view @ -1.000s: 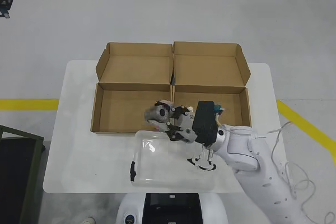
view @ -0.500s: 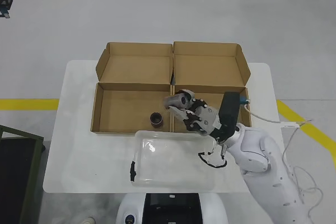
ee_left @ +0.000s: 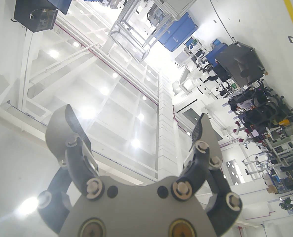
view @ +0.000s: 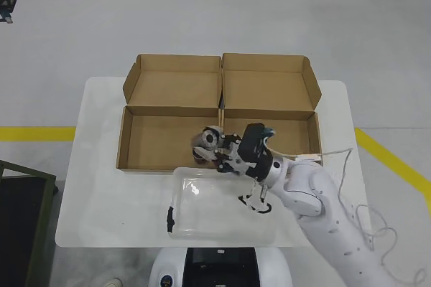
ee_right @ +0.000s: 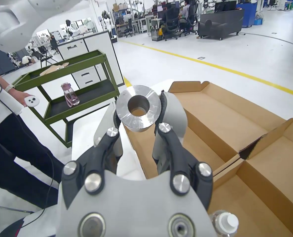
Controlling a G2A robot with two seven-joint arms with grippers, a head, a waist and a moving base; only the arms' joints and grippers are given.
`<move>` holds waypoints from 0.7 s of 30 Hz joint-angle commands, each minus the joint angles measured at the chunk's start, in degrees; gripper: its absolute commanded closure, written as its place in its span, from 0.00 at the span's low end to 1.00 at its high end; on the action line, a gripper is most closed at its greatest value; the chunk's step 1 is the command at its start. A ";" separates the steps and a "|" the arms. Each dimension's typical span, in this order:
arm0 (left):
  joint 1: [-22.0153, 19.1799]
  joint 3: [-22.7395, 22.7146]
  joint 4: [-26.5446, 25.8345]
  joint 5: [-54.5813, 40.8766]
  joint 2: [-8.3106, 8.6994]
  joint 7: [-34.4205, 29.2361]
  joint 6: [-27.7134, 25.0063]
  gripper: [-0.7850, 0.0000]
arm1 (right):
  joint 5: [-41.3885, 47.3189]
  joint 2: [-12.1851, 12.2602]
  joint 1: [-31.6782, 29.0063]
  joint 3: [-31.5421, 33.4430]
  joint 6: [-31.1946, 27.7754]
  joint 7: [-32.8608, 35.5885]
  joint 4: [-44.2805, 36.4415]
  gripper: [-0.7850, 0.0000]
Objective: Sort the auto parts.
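One metal ring (ee_right: 139, 123), half hidden from above
Right gripper (ee_right: 139, 110) clamps it above a cardboard box (view: 154, 140); left gripper (ee_left: 136, 114) gapes.

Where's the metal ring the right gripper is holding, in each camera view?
Top view: metal ring in the right gripper, over the cardboard boxes, near mid-table.
Right wrist view: metal ring at centre, clamped between the fingers.
Left wrist view: camera faces the ceiling, away from the table.
Shared landmark: the cardboard boxes.

Left end effector (ee_left: 136, 114), jaws wide apart, aimed at the bright ceiling (ee_left: 107, 75)
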 commanded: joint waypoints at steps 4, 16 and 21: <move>0.00 0.00 0.00 0.00 0.00 -0.01 0.00 0.00 | -3.49 -1.04 4.36 -5.07 0.36 1.84 4.36 1.00; 0.00 0.00 0.00 0.00 0.00 -0.01 0.00 0.00 | -7.65 -4.84 15.36 -16.12 1.82 3.96 15.21 1.00; 0.00 0.00 0.00 0.00 0.00 -0.01 0.00 0.00 | -8.95 -6.58 19.52 -19.38 3.83 7.04 19.98 1.00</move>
